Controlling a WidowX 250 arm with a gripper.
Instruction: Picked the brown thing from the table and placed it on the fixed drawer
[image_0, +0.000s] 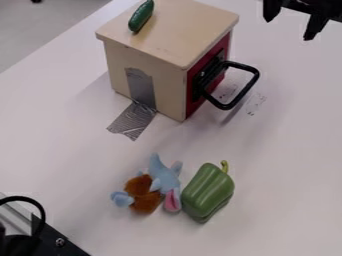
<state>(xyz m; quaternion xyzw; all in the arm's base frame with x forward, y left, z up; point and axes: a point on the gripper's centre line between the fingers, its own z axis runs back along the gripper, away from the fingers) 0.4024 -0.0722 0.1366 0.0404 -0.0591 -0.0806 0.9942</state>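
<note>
Where the white tabletop (287, 190) comes closest to the camera, black hardware (57, 242) with a looped cable (27, 198) cuts across its corner, diagonally opposite the jaws and as far from them as anything here. A little nearer the jaws, though still well apart, a green bell pepper (208, 192) lies on the pale surface, its stem end turned towards them. Just beside it, on the side farther from the jaws, is the brown thing (140, 192), fuzzy and on the table, with light-blue plush (162, 175) and a pink patch against it. Next comes the fixed drawer (150, 42), a wooden box whose red front and black handle (254, 80) face the jaws' side; faint scuffs mark the table by the handle. Grey tape (133, 122) runs from its side wall onto the tabletop. On its roof, towards the edge away from the jaws, lies a green cucumber (141, 16). The gripper (288, 30) hangs near the table's far side, jaws spread and grasping nothing. Past the table edge, across the box from the jaws, spreads grey floor (40, 32).
</note>
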